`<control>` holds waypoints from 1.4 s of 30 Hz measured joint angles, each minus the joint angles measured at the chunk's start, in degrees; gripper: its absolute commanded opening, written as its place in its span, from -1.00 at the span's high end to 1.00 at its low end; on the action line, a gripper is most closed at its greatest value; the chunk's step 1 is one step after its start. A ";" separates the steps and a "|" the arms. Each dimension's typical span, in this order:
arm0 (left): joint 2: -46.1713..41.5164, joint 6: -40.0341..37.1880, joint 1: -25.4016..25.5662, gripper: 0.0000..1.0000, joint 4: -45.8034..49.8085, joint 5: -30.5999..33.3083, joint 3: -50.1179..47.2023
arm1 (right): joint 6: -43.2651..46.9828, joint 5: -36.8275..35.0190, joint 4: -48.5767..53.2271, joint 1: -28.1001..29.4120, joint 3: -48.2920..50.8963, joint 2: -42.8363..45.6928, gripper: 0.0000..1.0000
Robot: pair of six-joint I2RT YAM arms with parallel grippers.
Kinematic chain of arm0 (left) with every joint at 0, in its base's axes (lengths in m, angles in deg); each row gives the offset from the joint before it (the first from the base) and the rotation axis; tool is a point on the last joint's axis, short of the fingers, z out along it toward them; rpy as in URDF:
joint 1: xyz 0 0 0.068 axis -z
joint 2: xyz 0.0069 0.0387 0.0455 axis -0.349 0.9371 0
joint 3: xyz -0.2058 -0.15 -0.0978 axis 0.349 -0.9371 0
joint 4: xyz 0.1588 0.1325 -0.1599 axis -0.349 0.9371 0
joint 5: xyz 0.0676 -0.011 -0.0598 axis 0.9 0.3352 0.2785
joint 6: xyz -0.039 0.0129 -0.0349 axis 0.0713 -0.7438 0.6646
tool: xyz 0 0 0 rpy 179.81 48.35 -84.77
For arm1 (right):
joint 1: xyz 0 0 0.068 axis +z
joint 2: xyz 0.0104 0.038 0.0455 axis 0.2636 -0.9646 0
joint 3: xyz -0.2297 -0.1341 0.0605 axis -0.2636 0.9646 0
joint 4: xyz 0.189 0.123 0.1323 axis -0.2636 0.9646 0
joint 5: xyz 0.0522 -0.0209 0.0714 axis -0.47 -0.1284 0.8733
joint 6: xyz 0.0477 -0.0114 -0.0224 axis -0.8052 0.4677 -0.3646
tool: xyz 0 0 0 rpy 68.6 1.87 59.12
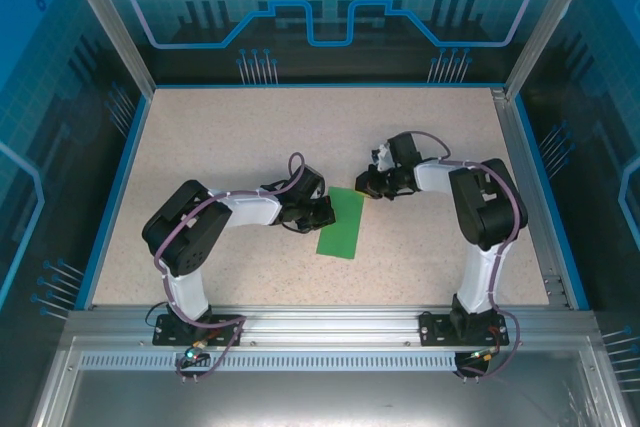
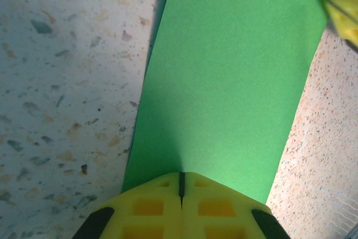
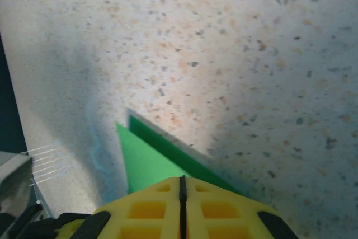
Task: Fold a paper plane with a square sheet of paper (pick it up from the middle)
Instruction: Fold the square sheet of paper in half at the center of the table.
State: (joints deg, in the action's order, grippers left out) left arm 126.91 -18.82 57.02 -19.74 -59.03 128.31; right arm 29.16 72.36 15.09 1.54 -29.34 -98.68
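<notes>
Fingers of both grippers closed, yellow pads pressed together w/ nothing visibly between them. Left gripper (image 2: 180,194) sits at long edge of paper (image 1: 341,223); right gripper (image 3: 182,186) over its far corner. Paper = narrow folded green strip, flat mid-table (image 1: 240,137), betw. the arms.

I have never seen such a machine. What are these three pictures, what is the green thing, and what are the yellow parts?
Two robot arms stand on a speckled table. The top picture looks down from above and behind them. The other two come from cameras on the wrists, so each shows its own yellow fingers. The green thing is a sheet of paper, folded into a narrow strip, lying flat. The left end effector is shut at one long edge. The right end effector is also shut, pressed at a corner of the paper; whether it grips the paper is unclear.
</notes>
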 measured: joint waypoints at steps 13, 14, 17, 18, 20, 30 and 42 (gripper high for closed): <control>0.00 0.00 0.00 1.00 -0.17 -0.07 -0.04 | -2.38 3.48 -3.08 -1.66 1.29 -0.98 0.81; 0.00 0.00 0.00 1.00 -0.17 -0.07 -0.04 | -2.36 3.28 -2.73 -1.77 1.27 -0.61 0.81; 0.00 0.00 0.00 1.00 -0.17 -0.07 -0.04 | -1.90 2.51 -1.38 -1.97 0.90 0.52 0.81; 0.00 0.00 0.00 1.00 -0.17 -0.07 -0.04 | -1.68 2.25 -1.20 -1.97 0.76 0.68 0.81; 0.00 0.00 0.00 1.00 -0.17 -0.07 -0.04 | -1.27 1.55 -0.79 -1.99 0.76 0.74 0.81; 0.00 0.00 0.00 1.00 -0.20 -0.07 -0.02 | 0.00 -1.64 4.35 -1.88 -1.77 -1.16 0.83; 0.00 0.00 0.00 1.00 -0.20 -0.07 -0.02 | -1.33 -0.22 11.82 -2.67 -4.79 0.83 0.76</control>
State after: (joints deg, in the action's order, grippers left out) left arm 126.91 -18.82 57.02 -19.94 -59.10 128.29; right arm 27.83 72.14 26.91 -1.13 -34.13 -97.85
